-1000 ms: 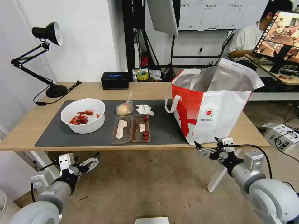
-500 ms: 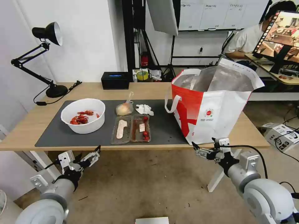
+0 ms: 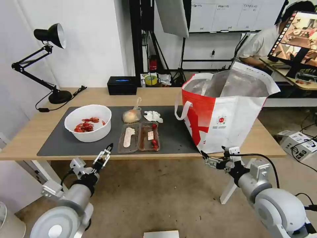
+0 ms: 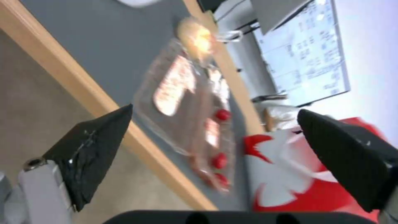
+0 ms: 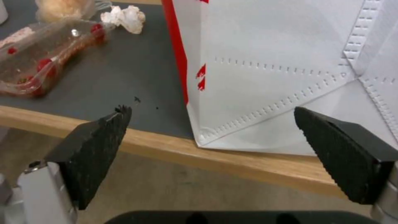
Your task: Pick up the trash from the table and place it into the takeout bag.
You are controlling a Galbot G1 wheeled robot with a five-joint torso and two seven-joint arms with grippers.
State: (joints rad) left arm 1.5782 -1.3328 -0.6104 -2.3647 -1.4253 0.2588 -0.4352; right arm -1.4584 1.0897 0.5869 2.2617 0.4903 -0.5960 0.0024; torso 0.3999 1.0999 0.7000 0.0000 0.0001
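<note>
We find all the trash lying on the dark mat of the table (image 3: 29,138), none of it yet in the takeout bag (image 3: 228,115), which stands open at the right end of the tabletop. The white bowl (image 3: 88,123) with crayfish shells sits to the left; the clear hinged tray (image 3: 139,137) lies open near the front edge, with the knotted bag (image 3: 132,115) and the crumpled tissue (image 3: 153,116) just behind it. We judge the tray light and flimsy, slick on its faces and likely to flex or spill its red bits — a hold on the rim nearest the edge seems soundest. The tissue and knotted bag should be soft and near weightless, best pinched at the top or the knot; the bowl is stiffer and is best taken by its rim and kept level. The left gripper (image 3: 105,156) is at the table's front edge, pointed at the tray, jaws apart and empty. The right gripper (image 3: 208,159) hovers at the edge by the bag's near corner, jaws also apart and empty. Against the earlier frame, the left gripper has risen and swung inward toward the tray — the right has shifted only slightly; the trash has not moved.
</note>
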